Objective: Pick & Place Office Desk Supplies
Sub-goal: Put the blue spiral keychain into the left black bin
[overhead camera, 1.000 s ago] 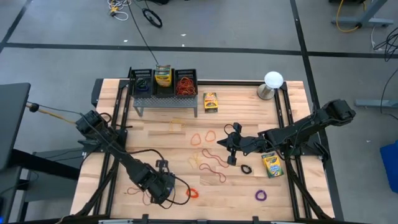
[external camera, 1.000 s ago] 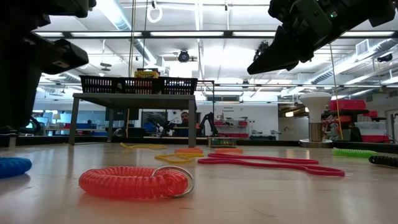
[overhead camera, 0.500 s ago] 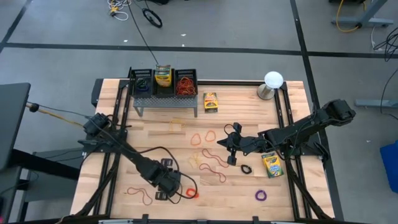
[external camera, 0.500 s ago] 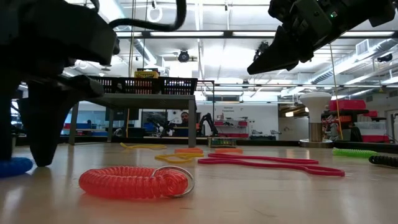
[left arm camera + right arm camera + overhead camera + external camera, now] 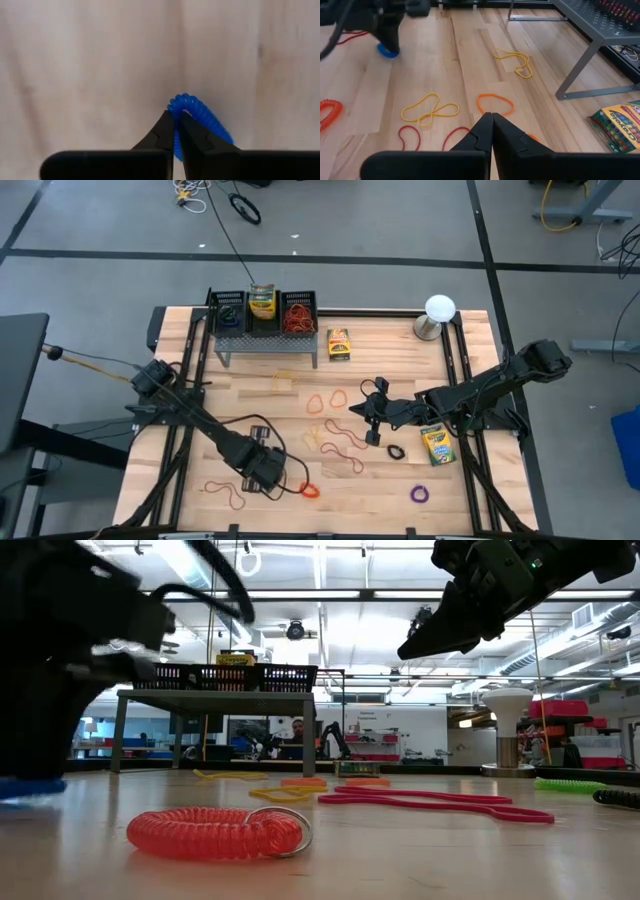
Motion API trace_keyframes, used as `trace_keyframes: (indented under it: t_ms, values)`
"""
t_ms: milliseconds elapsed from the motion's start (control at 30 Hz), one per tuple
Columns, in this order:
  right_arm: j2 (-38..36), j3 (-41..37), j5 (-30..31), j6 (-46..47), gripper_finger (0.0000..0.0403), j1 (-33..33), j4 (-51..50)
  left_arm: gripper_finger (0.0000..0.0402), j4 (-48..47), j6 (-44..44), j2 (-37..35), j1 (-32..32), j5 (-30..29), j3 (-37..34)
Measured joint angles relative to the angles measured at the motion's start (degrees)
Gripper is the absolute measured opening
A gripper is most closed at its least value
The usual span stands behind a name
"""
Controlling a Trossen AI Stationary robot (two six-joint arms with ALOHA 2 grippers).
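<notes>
Left gripper [image 5: 175, 131] was down low at table's near-left part, fingers pinched on blue coil band [image 5: 200, 116] lying on wood. Red coil band [image 5: 309, 491] sat just beside it, purple band [image 5: 420, 494] further right near front edge. Mid-table: loose tan and red rubber bands [image 5: 340, 442]. Back rack [image 5: 265, 325] had one crayon box in middle bin, another crayon box [image 5: 339, 344] beside rack. Right gripper [image 5: 492, 126] hung above table's centre-right, fingers pressed together, nothing in them. Third crayon box [image 5: 436, 445] lay by right arm.

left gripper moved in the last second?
Yes. In the high view the left gripper shifted slightly up the picture, toward the back of the table, and is shut on the blue coil.
</notes>
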Motion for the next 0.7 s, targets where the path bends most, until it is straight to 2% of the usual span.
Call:
trace_keyframes:
  t_ms: [367, 533, 700]
  values:
    - [0.0, 0.0, 0.0, 0.0, 0.0011, 0.0, 0.0, 0.0012, -8.6, -2.2, -11.8, 0.5, -7.9, 0.1]
    - [0.0, 0.0, 0.0, 0.0, 0.0011, 0.0, 0.0, 0.0011, -16.2, -5.2, -20.2, 2.2, -16.7, 0.1]
    - [0.0, 0.0, 0.0, 0.0, 0.0011, 0.0, 0.0, 0.0011, -17.8, -3.7, -30.3, 5.2, -25.3, 0.1]
